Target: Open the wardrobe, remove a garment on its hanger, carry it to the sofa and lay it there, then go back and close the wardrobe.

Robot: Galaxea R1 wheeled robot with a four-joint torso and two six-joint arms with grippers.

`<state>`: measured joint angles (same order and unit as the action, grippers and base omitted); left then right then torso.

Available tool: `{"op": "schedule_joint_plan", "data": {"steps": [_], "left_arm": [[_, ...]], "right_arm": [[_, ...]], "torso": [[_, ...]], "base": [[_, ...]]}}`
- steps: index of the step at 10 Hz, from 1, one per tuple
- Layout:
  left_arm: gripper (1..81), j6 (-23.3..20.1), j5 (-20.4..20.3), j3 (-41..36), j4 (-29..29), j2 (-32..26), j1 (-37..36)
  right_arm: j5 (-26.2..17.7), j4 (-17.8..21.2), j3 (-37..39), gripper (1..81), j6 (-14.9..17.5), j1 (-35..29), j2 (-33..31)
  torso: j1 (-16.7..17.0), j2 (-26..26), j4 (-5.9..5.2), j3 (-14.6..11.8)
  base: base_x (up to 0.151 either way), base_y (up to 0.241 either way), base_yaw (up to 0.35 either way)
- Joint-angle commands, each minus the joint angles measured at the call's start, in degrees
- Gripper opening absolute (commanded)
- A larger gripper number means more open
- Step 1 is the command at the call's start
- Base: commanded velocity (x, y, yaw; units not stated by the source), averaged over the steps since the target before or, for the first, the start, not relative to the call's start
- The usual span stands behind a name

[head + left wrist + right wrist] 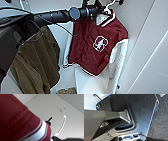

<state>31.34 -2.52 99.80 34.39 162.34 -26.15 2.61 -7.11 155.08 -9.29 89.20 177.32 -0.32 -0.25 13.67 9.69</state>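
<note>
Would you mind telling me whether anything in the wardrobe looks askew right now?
The maroon jacket hangs tilted, its hem sloping down toward one side, with the left gripper up at its hanger. The olive jacket beside it hangs normally.

Black left arm [57, 15], tubular and jointed, with a round blue-grey cap [74, 13] on one joint. Thin black cable [65, 30] looping just below that cap. Bulky dark grey housing [8, 46] at the arm's near end. Seen from the right wrist: pale grey angular link [99, 117], black bar [110, 126] under it, small round fitting [97, 106] above it.
</note>
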Motion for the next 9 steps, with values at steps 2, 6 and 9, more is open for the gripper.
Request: {"op": "schedule_joint_plan", "data": {"steps": [2,6,9], "left_arm": [[1.0,-1.5,-3.5,-0.7,-3.1,-0.9,-11.9],[1.0,-1.5,-3.5,-0.7,-3.0,-0.9,-11.7],[1.0,-1.5,-3.5,-0.8,-3.0,-0.7,-11.6]], "right_arm": [[-3.6,0.2,-0.6,81.1,0.2,-1.1,0.3],[-3.6,0.2,-0.6,81.1,0.4,-1.1,0.3],[-2.6,0.2,-0.6,81.1,0.5,-0.9,0.3]], "torso": [[0.0,0.0,0.00,0.0],[0.0,0.0,0.00,0.0],[0.0,0.1,0.00,0.0]], "base": [[0.000,0.000,0.000],[-0.038,0.000,0.000],[-0.113,0.000,0.000]]}}
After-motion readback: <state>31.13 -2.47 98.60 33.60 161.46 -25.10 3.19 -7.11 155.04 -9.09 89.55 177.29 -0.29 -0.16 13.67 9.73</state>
